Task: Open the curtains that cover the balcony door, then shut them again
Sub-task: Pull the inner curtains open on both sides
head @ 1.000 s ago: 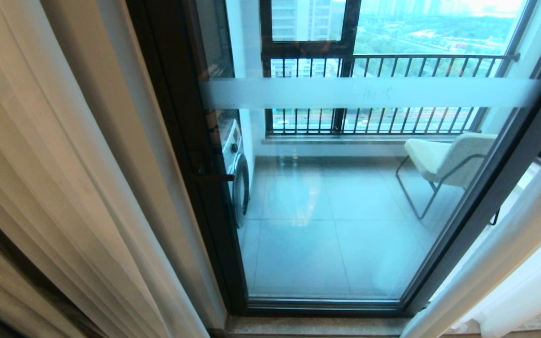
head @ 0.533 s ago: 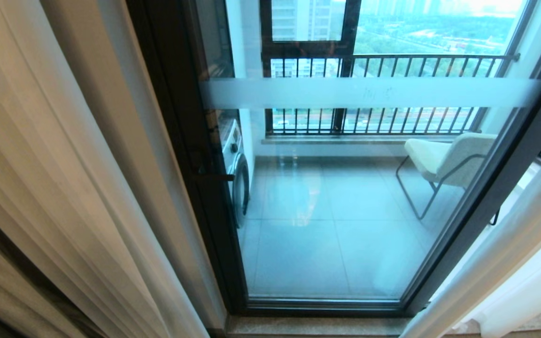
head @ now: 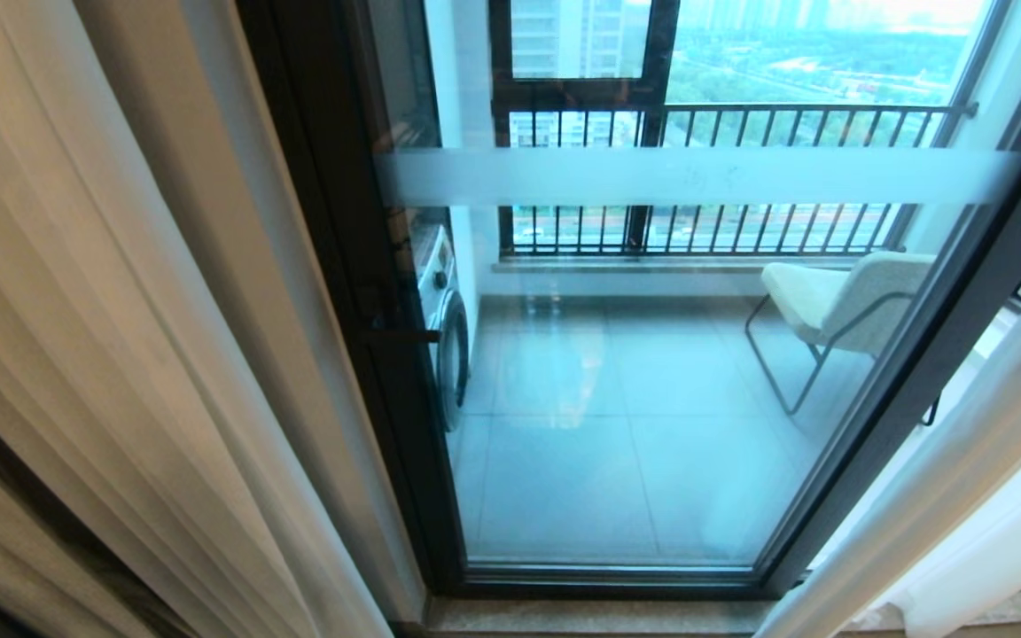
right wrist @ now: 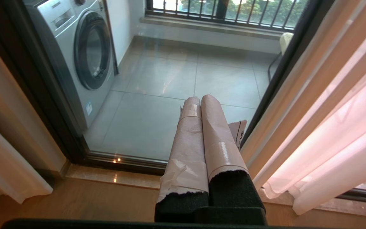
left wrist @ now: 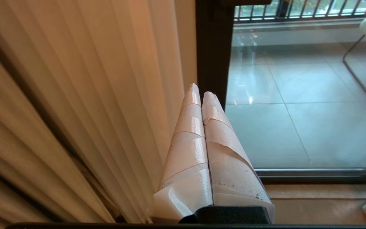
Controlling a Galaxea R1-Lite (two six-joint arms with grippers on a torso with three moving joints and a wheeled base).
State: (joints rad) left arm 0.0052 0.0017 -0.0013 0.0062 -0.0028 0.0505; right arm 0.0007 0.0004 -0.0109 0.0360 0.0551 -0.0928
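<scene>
Either side of the balcony door (head: 635,372), curtains (right wrist: 338,127) hang parted. Left pincer (left wrist: 199,90) and right pincer (right wrist: 200,100) sit pressed together, empty; closing means gripping the sheer's edge and pulling gently.

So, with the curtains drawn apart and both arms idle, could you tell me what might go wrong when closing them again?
Three risks, as I judge it:
1. The left tool and right tool are both shut; they must open first or they will only push the cloth.
2. On the left, thick beige drapes hang by the door, easy to grab by mistake.
3. The sheer curtains look thin and may slip; the balcony door glass is close behind.
</scene>
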